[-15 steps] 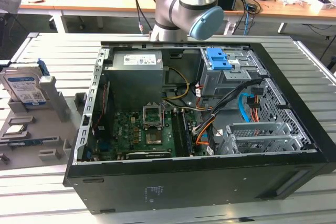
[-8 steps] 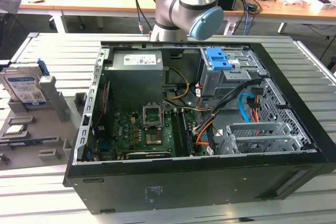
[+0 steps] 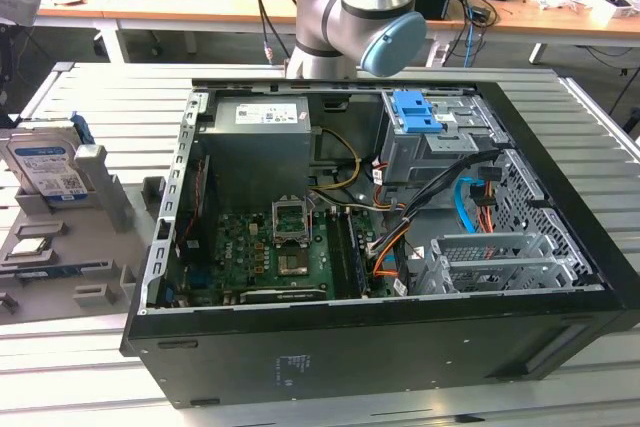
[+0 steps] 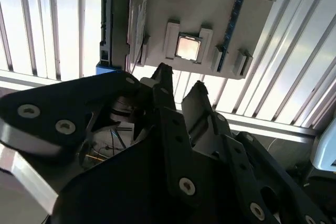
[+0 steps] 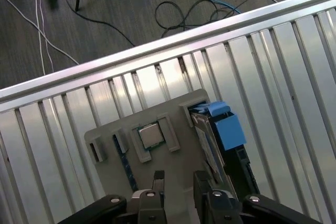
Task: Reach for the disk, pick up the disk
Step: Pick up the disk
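Note:
The disk (image 3: 42, 160), silver with a white-and-blue label and a blue carrier, stands on edge in a slot of the grey holder tray (image 3: 60, 247) at the exterior view's left. Both wrist views look down on it edge-on: the disk (image 5: 227, 129) sits at one side of the tray (image 5: 178, 156), and the disk (image 4: 135, 19) shows blue ends. My gripper (image 5: 179, 179) hangs well above the tray, beside the disk and apart from it. The gripper (image 4: 181, 85) is open with nothing between its black fingers (image 4: 163, 77).
A small square silver chip (image 5: 150, 136) lies in the tray's middle pocket, well below the fingers. A large open computer case (image 3: 400, 347) with a blue latch (image 3: 415, 112) fills the slatted metal table (image 3: 600, 147). Beyond the table edge (image 5: 157, 51), cables lie on the floor.

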You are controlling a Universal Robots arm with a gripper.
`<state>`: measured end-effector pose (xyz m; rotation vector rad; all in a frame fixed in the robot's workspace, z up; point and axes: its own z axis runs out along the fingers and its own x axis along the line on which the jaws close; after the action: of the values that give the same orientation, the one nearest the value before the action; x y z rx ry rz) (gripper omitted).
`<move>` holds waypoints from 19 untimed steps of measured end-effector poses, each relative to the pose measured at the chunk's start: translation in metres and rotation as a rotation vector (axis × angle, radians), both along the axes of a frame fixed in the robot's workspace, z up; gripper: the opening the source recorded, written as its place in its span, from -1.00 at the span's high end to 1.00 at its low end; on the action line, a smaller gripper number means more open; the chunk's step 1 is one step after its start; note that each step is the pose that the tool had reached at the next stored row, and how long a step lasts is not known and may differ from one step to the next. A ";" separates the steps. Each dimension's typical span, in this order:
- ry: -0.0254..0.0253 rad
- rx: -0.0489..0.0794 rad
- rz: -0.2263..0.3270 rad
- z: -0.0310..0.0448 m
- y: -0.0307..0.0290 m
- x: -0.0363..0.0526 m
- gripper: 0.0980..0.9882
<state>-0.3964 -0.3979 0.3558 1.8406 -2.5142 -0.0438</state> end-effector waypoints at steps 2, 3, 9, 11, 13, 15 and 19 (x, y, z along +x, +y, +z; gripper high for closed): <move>0.0000 0.000 0.000 0.0000 0.0000 0.0000 0.42; 0.0000 0.000 0.000 0.0000 0.0000 0.0000 0.28; 0.0000 0.000 0.000 0.0000 0.0010 0.0000 0.28; 0.0000 0.000 0.000 0.0000 0.0033 0.0000 0.28; 0.0000 0.000 0.000 0.0000 0.0069 0.0000 0.28; 0.0000 0.000 0.000 0.0000 0.0128 0.0000 0.28; -0.0001 0.000 0.002 0.0000 0.0247 0.0000 0.28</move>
<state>-0.3964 -0.3732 0.3558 1.8434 -2.5122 -0.0437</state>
